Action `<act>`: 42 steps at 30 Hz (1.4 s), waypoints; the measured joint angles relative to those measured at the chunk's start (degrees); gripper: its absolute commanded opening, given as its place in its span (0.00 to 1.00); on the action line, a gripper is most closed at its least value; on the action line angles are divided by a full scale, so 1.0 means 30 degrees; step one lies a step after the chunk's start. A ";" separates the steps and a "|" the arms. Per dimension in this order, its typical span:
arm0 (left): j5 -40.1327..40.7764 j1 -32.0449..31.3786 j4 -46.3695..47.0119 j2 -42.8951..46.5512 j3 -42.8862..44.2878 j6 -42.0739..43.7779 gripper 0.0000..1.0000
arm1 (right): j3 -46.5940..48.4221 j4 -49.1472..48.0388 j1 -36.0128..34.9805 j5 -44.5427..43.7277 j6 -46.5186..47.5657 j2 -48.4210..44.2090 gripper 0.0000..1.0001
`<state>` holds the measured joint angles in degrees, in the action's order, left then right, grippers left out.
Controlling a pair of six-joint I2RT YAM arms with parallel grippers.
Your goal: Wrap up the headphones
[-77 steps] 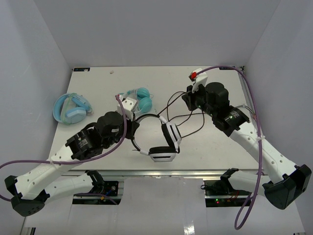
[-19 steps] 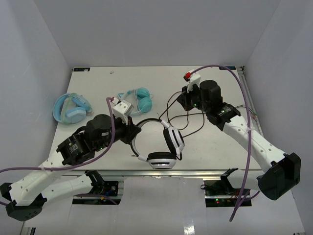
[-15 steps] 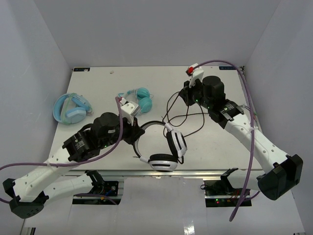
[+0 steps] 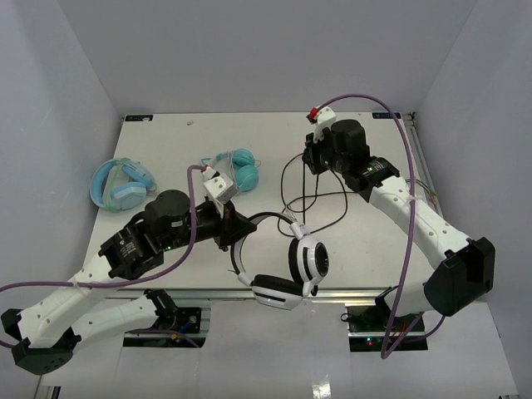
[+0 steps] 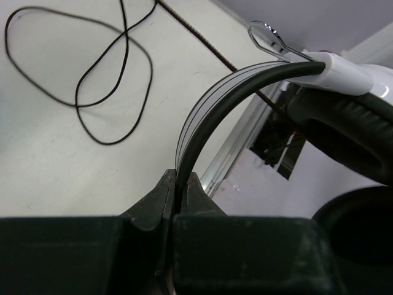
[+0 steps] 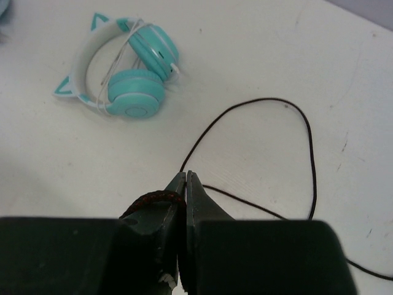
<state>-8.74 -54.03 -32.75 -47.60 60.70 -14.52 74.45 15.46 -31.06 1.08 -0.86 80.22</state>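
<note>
While our left claw point(image 5: 178, 198) clamps the headband point(image 5: 202, 110) of the headphones point(image 4: 314, 259), our right claw point(image 6: 186, 178) sits beyond the headphones. We see it pinched closed on their cable point(image 6: 312, 166).

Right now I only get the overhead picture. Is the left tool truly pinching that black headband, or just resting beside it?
Observer: Pinching. The left wrist view shows the left tool shut on the headphones, their thin headband clamped in it.
Operator: And the right tool?
Observer: Its wrist view shows the right tool shut, with the black cable ending right at its tips, apparently pinched.
</note>
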 measured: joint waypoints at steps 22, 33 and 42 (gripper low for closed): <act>-0.3170 -0.0069 0.3879 0.0528 0.0805 -0.1952 0.00 | -0.5265 -0.2080 0.0100 0.1901 -0.0503 -0.5000 0.08; -0.1240 -0.0065 0.1149 -0.0347 0.0611 -0.0016 0.00 | -0.1735 -0.0234 0.0083 0.1487 -0.0064 -0.1889 0.08; 0.6639 -0.0194 -0.2875 -0.5586 0.0657 -0.0152 0.00 | -0.0186 0.0909 0.0153 0.1143 -0.0019 -0.2375 0.08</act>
<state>11.18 -54.61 -41.38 -64.36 62.67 -14.98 73.89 18.19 -30.60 4.51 -0.92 73.09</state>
